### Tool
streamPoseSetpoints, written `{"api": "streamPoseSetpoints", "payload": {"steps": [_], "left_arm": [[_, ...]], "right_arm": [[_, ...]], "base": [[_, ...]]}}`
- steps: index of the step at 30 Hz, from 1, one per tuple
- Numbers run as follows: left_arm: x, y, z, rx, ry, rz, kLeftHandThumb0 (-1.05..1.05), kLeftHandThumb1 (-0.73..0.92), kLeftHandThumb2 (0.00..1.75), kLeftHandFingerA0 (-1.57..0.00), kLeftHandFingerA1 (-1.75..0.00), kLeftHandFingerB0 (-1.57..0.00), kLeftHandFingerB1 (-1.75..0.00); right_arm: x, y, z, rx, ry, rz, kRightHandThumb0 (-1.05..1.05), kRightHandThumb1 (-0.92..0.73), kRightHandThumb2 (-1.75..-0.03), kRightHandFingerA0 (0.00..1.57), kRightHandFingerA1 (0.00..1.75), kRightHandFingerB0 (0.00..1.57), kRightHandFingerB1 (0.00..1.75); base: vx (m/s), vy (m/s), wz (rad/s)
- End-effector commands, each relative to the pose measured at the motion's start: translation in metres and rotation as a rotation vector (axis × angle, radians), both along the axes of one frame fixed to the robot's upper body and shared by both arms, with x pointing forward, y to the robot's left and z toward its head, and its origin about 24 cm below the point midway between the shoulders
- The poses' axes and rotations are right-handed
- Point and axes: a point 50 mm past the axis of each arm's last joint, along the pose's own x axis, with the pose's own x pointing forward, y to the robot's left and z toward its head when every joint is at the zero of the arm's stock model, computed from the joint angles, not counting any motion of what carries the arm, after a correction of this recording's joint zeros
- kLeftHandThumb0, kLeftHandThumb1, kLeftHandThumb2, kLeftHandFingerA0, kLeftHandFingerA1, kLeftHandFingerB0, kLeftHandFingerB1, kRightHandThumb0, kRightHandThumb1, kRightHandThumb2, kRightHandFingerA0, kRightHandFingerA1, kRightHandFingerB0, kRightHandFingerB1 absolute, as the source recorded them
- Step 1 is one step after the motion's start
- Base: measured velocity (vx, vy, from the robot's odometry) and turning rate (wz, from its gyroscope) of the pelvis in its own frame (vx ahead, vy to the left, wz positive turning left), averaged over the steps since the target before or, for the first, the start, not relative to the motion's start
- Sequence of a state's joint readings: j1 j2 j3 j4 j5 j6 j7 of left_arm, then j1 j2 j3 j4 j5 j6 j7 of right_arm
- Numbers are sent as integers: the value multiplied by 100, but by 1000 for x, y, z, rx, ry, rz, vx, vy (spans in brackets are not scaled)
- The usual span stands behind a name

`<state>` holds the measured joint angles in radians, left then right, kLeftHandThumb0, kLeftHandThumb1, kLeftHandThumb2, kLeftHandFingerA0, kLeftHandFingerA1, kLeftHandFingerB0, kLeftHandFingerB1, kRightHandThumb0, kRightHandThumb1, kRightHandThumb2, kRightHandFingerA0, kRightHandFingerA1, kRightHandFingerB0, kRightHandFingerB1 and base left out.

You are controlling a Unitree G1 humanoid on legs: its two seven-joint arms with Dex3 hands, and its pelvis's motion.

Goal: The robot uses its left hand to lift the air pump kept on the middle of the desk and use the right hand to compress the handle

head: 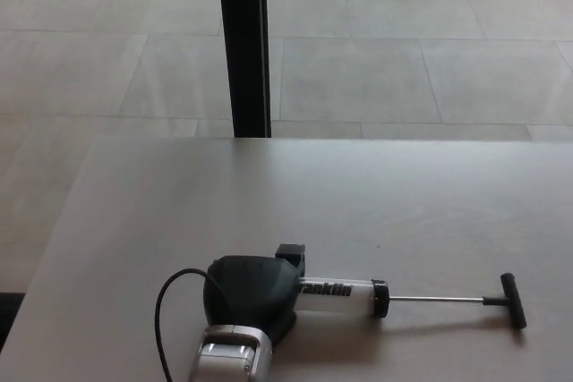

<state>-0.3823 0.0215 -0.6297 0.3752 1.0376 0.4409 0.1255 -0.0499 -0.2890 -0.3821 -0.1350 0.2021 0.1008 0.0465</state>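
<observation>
The air pump (338,293) lies sideways near the desk's front edge: a clear barrel with black lettering, a black cap, a thin metal rod drawn out to the right and a black T-handle (510,300) at its end. My left hand (251,296), black with a silver wrist, comes in from the bottom and covers the barrel's left end, its fingers wrapped round it. The pump's shadow falls just beneath it, so it is at or barely above the surface. My right hand does not show.
The grey desk (358,194) stretches back from the pump. A black post (242,42) stands behind its far edge over a tiled floor. A black cable (163,319) loops beside my left wrist.
</observation>
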Motion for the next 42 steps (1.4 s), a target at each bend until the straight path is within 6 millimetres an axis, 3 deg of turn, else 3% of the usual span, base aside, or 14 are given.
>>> {"api": "streamPoseSetpoints", "payload": {"steps": [1, 5, 6, 13, 15, 17, 21, 22, 23, 29, 30, 38, 41, 42], "left_arm": [[-4, 11, 2, -80, -4, -49, -24, 58, 119, -90, -175, -68, -152], [-1, 13, 18, -45, -81, -118, -18, 55, 125, -92, -175, -69, -148], [-2, 13, 20, -40, -94, -129, -17, 54, 123, -94, -175, -71, -145], [-7, 13, 28, -59, -131, -176, -17, 56, 122, -95, -175, -74, -142], [-7, 14, 28, -65, -126, -171, -18, 57, 122, -95, -175, -72, -141], [-8, 14, 28, -52, -116, -167, -17, 61, 117, -95, -175, -77, -117], [-8, 16, 28, -55, -117, -163, -16, 58, 120, -96, -175, -77, -125], [-8, 17, 28, -46, -121, -163, -17, 56, 121, -94, -175, -75, -130], [-7, 18, 28, -49, -118, -150, -17, 56, 123, -97, -175, -77, -126], [-4, 20, 31, -43, -130, -138, -17, 56, 124, -100, -175, -80, -119], [-3, 21, 32, -32, -138, -144, -15, 55, 125, -99, -175, -81, -117], [-3, 25, 31, -195, -78, -48, -18, 55, 124, -94, -175, -80, -132], [-3, 24, 31, -306, -53, 35, -18, 53, 126, -92, -175, -77, -135], [-3, 24, 31, -303, -51, 41, -18, 54, 126, -93, -175, -76, -141]], "right_arm": [[4, -9, 1, 11, 40, -1, -73, -92, -71, 35, 61, 33, 37], [11, -6, 4, 23, 40, 12, -72, -92, -72, 35, 55, 36, 38], [13, -4, 5, 17, 42, 12, -72, -79, -116, 33, 60, 29, 51], [24, 8, 5, 24, 45, 23, -69, -77, -114, 34, 61, 30, 52], [27, 12, 5, 25, 45, 23, -69, -92, -68, 37, 52, 37, 39], [29, 15, 4, 34, 50, 20, -69, -78, -115, 34, 62, 26, 52], [34, 19, 2, 42, 60, 2, -68, -78, -115, 34, 63, 28, 52], [35, 20, 1, 67, 61, -5, -69, -92, -69, 36, 56, 37, 40], [36, 23, -1, 71, 77, -19, -62, -76, -115, 36, 63, 25, 51], [34, 30, -7, 135, 83, -23, -66, -92, -69, 35, 60, 37, 43], [33, 31, -7, 143, 83, -24, -61, -73, -113, 34, 64, 27, 54], [25, 27, -14, 143, 101, -69, -70, -79, -114, 34, 60, 31, 53], [23, 24, -15, 147, 104, -79, -68, -92, -68, 37, 48, 41, 41], [23, 24, -15, 149, 102, -81, -70, -78, -114, 33, 59, 33, 53]], "base": [[0, 0, 0], [0, 0, 0], [0, 0, 0], [0, 0, 0], [0, 0, 0], [0, 0, 0], [0, 0, 0], [0, 0, 0], [0, 0, 0], [0, 0, 0], [0, 0, 0], [0, 0, 0], [0, 0, 0], [0, 0, 0]]}}
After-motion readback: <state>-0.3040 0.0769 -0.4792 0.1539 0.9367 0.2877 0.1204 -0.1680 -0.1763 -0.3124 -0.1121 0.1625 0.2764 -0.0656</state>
